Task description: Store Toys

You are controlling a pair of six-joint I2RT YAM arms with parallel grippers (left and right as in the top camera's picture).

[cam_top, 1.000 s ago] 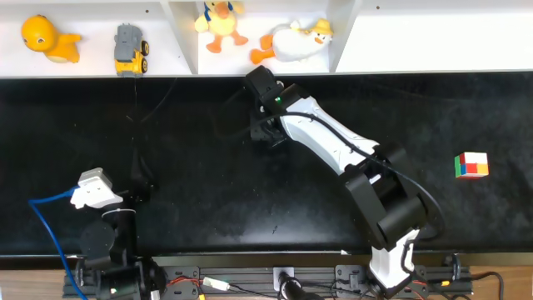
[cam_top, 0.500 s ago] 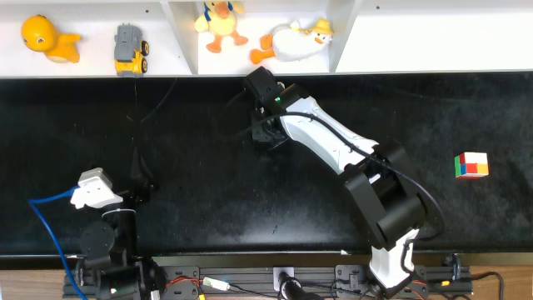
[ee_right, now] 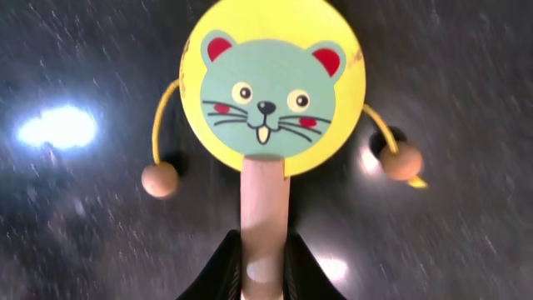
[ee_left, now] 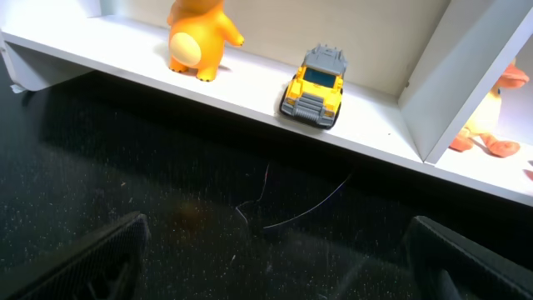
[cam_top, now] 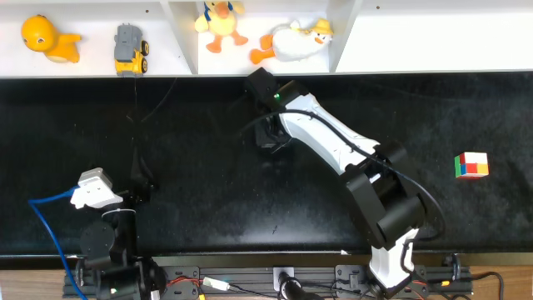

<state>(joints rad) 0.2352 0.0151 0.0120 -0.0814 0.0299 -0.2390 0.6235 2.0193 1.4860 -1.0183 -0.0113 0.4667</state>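
A rattle drum (ee_right: 273,85), a yellow disc with a teal cat face, two beads on strings and a wooden handle (ee_right: 262,208), lies on the black table. My right gripper (ee_right: 265,271) is shut on that handle; in the top view it (cam_top: 268,133) sits at mid-table, just in front of the white shelf (cam_top: 350,65). My left gripper (ee_left: 287,258) is open and holds nothing, raised at the table's left (cam_top: 138,187), facing the shelf. A multicoloured cube (cam_top: 471,165) lies on the table at the right.
On the shelf stand an orange duck (cam_top: 48,38), a yellow and grey truck (cam_top: 131,50), a yellow duck plush (cam_top: 221,23) and a white duck plush (cam_top: 296,42). The shelf's right compartment (cam_top: 433,33) holds nothing. A blue cable (cam_top: 50,233) loops by the left arm's base.
My right gripper has shifted slightly toward the front of the table with the drum in it. The left arm has not moved.
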